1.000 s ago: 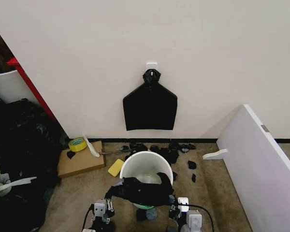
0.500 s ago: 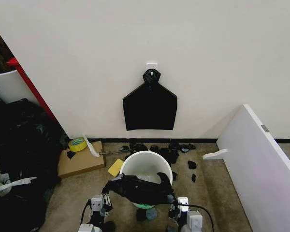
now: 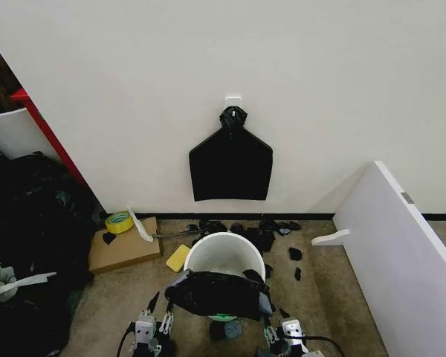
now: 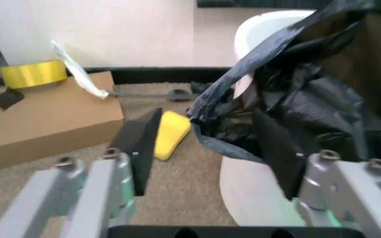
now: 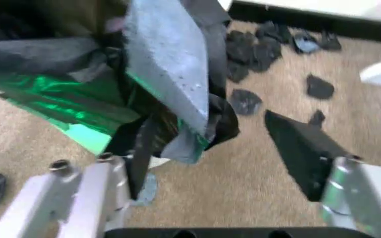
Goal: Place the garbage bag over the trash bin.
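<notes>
Against the far wall, a flat fan-shaped black bag hangs knotted from a white hook. Below it on the carpet stands the trash bin, round and white. A white board leans at the right; a cardboard box with a yellow tape roll lies at the left, a yellow sponge just beside the bin, black scraps along the skirting.

Draped over the bin's near rim is the garbage bag, spread wide between the two arms. The left hand sits low at the bag's near-left corner, the right hand at its near-right corner.

From the left wrist, the left hand has its fingers apart, with a twisted edge of the bag between them and the bin's wall behind. From the right wrist, the right hand is likewise spread wide, one finger well clear; the bag lies against the other finger, and the bin's green base shows beneath.

Compared with a second ago, both hands have risen slightly, and the bag now hangs flatter and wider, covering more of the near rim.
</notes>
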